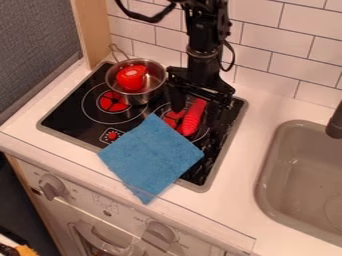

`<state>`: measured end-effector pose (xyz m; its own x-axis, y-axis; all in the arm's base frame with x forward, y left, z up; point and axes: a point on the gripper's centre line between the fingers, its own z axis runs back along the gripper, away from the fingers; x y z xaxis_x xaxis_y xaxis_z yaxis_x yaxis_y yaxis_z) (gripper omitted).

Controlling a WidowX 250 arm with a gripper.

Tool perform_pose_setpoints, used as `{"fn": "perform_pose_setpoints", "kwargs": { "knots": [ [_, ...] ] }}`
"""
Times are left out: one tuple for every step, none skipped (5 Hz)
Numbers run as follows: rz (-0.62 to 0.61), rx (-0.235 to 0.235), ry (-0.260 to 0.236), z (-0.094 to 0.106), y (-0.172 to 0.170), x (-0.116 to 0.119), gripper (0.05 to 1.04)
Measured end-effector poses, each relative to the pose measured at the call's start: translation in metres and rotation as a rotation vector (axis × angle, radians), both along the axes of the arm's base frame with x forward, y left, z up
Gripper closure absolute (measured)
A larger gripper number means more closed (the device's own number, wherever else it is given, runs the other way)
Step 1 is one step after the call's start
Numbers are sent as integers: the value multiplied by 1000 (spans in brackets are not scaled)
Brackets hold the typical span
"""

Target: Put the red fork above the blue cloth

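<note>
My one gripper (198, 111) is hanging over the back right part of the black stove (69, 112), pointing down, with its two fingers standing wide apart. The one fork (192, 120), red with a ribbed lower end, is lying between them, its upper end sitting under my gripper and its ribbed end slanting down toward the cloth (152, 157). I cannot tell whether either finger is touching it.

The fork is resting on the stove, over the right one of two red-centred rings, just beside the upper right edge of the cloth. I am seeing one cloth, blue and spread flat like a diamond: its upper part is covering some of the stove, and its lowest corner is reaching past the stove's front rim onto the counter (230, 200).

One metal pot (137, 96) is standing at the back left of the stove, to the left of my gripper and well apart from the fork, with its one handle pointing to the back left. One red toy (131, 77) is sitting inside it. Two knobs, one on the left (52, 187) and one on the right (160, 232), are showing on the white front below the counter. On the right, one sink (267, 165) is lying sunk in the counter, and one dark tap (336, 122) is jutting in beside it.
</note>
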<state>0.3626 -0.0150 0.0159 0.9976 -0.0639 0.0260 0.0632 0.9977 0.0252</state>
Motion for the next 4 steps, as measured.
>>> {"fn": "perform_pose_setpoints", "kwargs": {
  "knots": [
    [1,16,2,-5,0,3,140],
    [-22,28,-3,-6,-4,3,420],
    [-41,30,8,-5,-8,2,660],
    [-53,4,8,3,-13,7,669]
  ]
}}
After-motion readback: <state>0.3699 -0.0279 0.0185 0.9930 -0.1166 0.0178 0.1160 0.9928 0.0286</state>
